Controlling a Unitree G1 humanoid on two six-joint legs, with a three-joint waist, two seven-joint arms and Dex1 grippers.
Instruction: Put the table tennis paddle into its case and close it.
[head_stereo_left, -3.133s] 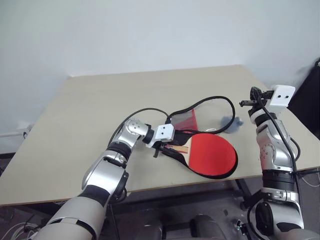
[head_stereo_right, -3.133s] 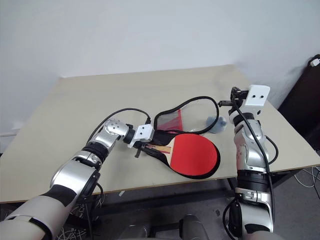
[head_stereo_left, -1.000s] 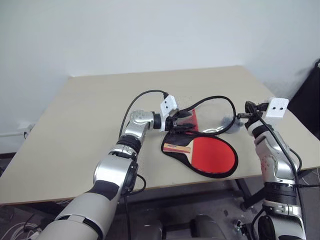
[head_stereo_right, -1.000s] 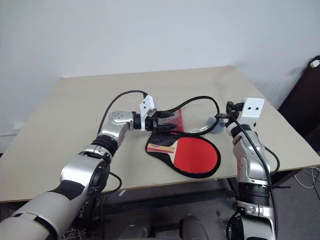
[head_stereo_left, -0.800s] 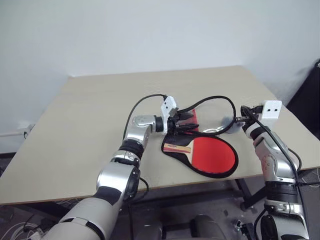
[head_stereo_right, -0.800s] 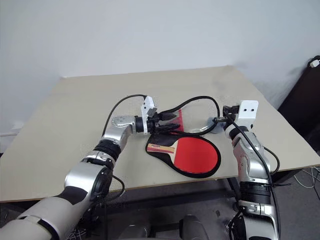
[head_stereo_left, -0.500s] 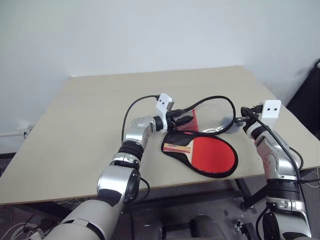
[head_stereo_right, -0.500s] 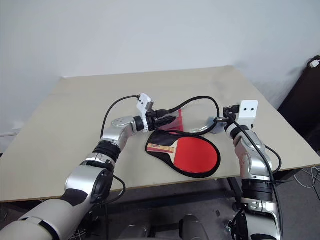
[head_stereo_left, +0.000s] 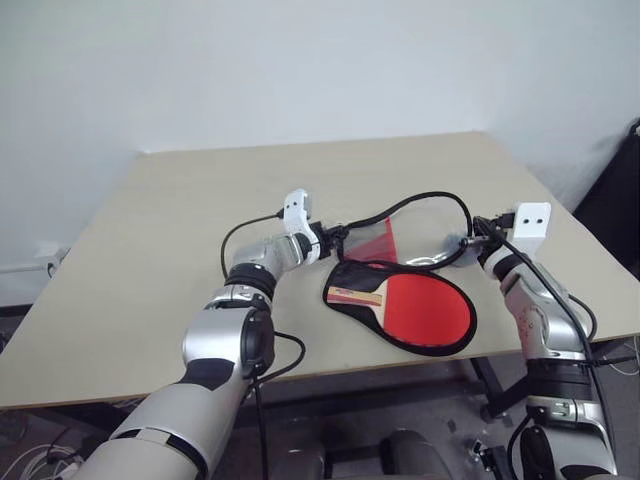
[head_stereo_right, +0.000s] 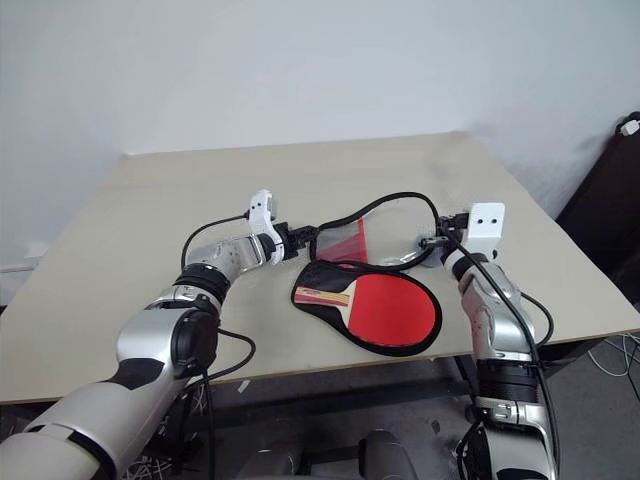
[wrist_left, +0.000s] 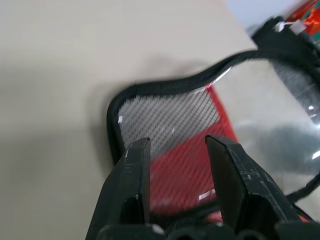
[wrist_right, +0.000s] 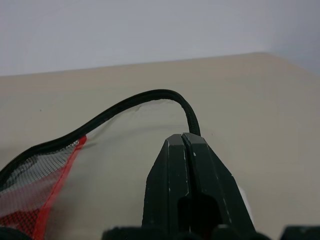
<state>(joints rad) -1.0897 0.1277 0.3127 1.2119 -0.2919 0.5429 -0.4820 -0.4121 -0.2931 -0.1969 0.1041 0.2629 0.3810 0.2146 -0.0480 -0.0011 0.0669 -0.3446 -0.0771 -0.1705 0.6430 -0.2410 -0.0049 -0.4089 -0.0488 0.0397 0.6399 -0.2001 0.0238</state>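
Note:
The red table tennis paddle (head_stereo_left: 425, 308) lies face up in the lower half of the black case (head_stereo_left: 432, 350), its wooden handle (head_stereo_left: 356, 297) pointing left. The case's lid stands raised, showing a black zipped rim (head_stereo_left: 430, 197) and red mesh lining (wrist_left: 185, 165). My left gripper (head_stereo_left: 337, 236) is at the lid's narrow handle end, open, with the mesh corner just beyond its fingertips (wrist_left: 136, 150). My right gripper (head_stereo_left: 468, 238) is shut, its tips (wrist_right: 182, 136) against the rim on the lid's right side.
A small grey-blue round piece (head_stereo_right: 428, 246) rests on the beige table (head_stereo_left: 190, 200) behind the lid, close to my right gripper. The table's front edge runs just below the case. A dark object (head_stereo_left: 622, 190) stands beyond the table's right edge.
My left gripper has slid left along the lid to its narrow end, rolled over, and its fingers have moved slightly further apart. The right gripper has stayed at the rim.

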